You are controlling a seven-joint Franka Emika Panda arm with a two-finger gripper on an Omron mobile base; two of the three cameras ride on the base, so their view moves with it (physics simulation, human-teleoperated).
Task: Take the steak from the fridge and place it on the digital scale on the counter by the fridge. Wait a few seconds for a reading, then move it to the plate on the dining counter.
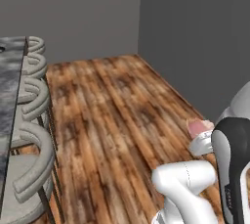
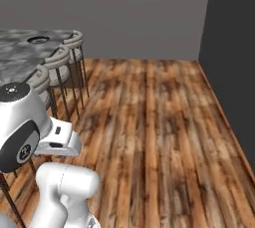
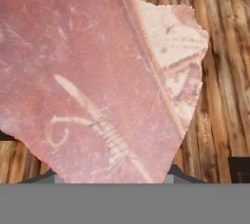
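The steak [image 3: 97,76], a pink-red slab with a pale fatty edge, hangs over the wooden floor between the dark fingertips [image 3: 178,173] of my gripper [image 3: 116,176], which is shut on it. From the left base view the steak [image 1: 197,127] is a small pink piece at the end of my hand, low on the right. The dining counter [image 2: 20,55] runs along the left, and the dark-rimmed plate [image 2: 39,39] lies on its far part. The fridge and the digital scale are out of view.
Several grey bar stools [image 1: 31,135] [image 2: 60,60] line the dining counter's [image 1: 10,100] near side. Open wooden floor [image 2: 159,122] stretches ahead to grey walls. A dark wall [image 2: 234,62] bounds the right side.
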